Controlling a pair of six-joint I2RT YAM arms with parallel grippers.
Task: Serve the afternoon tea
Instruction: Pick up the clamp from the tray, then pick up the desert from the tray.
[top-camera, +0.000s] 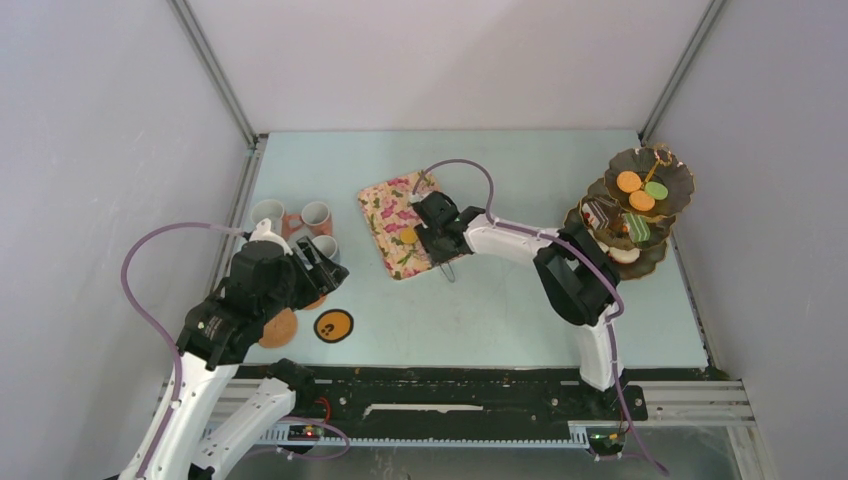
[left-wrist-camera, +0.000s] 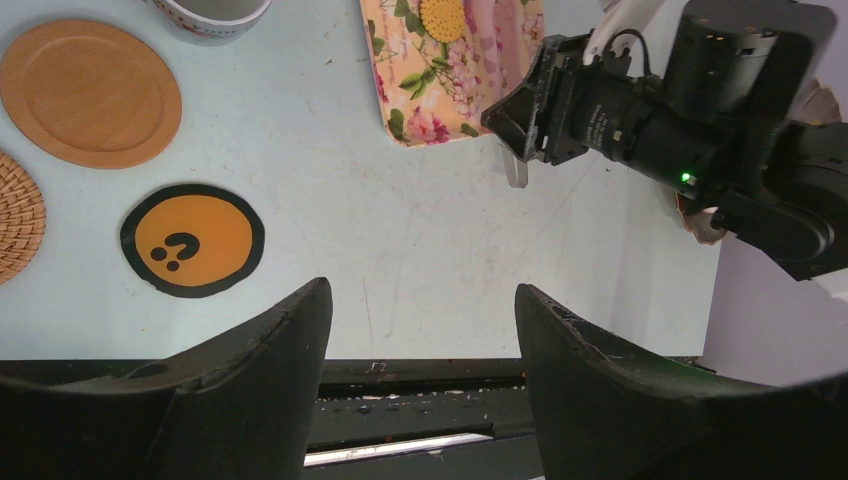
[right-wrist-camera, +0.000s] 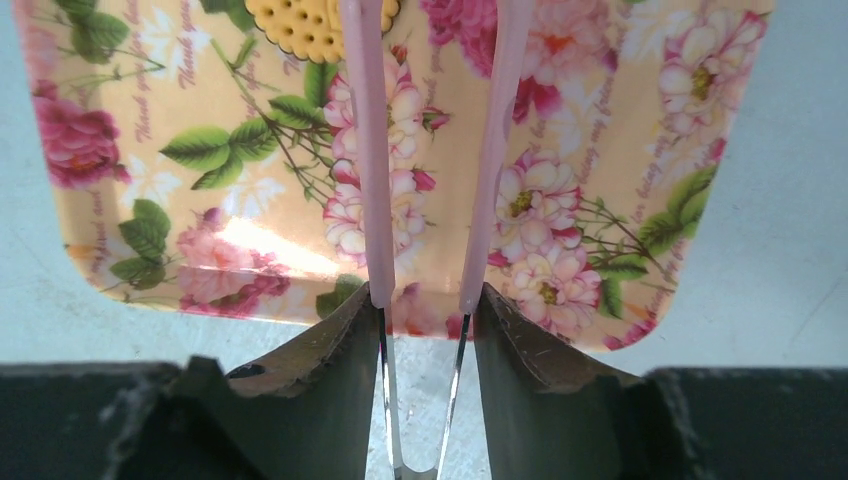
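Slippage is the worry. The right gripper (right-wrist-camera: 420, 310), half-closed on the pink tongs (right-wrist-camera: 365, 150), reaches over the biscuit (right-wrist-camera: 310, 25) mid floral tray (right-wrist-camera: 620, 200) — an off-centre pinch could flick it away. The left gripper (left-wrist-camera: 420, 330) gapes empty.

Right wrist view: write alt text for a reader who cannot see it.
The right gripper clamps pink tongs whose two arms stretch over a floral tray on a pale blue table. A yellow biscuit lies at the picture's top edge, partly behind one arm.

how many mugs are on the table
3, clustered left on the table: back-left mug, back-right mug, and the nearest mug beside the left gripper. The left arm could hide more.
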